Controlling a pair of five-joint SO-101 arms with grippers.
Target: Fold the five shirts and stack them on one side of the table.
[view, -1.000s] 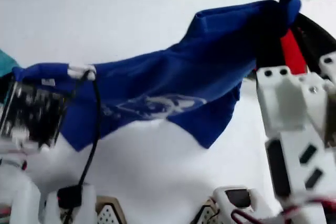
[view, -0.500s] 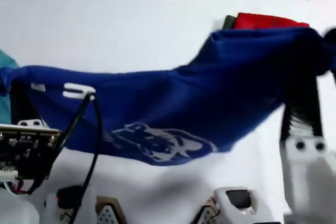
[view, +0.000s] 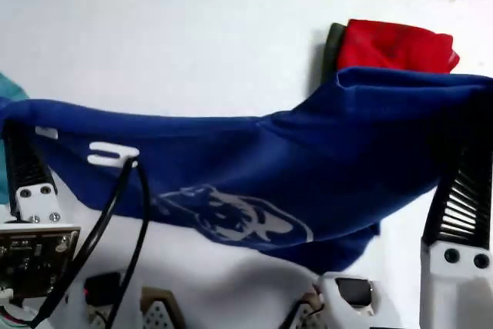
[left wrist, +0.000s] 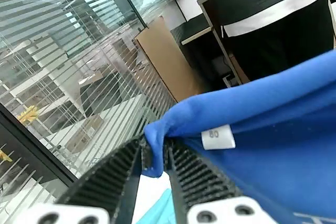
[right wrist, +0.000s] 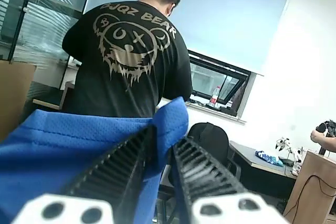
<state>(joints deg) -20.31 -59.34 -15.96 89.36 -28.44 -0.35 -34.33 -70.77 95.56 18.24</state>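
A blue shirt (view: pixel 254 167) with a white print hangs stretched across the table between both grippers. My left gripper (left wrist: pixel 156 148) is shut on one corner of the blue shirt (left wrist: pixel 273 129), next to its white tag; in the high view the left gripper (view: pixel 17 140) is at the left edge. My right gripper (right wrist: pixel 164 136) is shut on the opposite edge of the blue shirt (right wrist: pixel 63 150) and sits at the right side as the right gripper (view: pixel 474 152). A folded red shirt (view: pixel 394 45) lies on a dark folded one (view: pixel 333 40) at the back right.
A teal shirt (view: pixel 6 90) pokes in at the left edge. The white table (view: pixel 169 44) is bare behind the blue shirt except at the back right. The arm bases and a black cable (view: pixel 139 213) stand along the near edge.
Both grippers have pulled the blue shirt wider apart, its right end toward the near edge. The right end moved from the back right, uncovering the red folded shirt.
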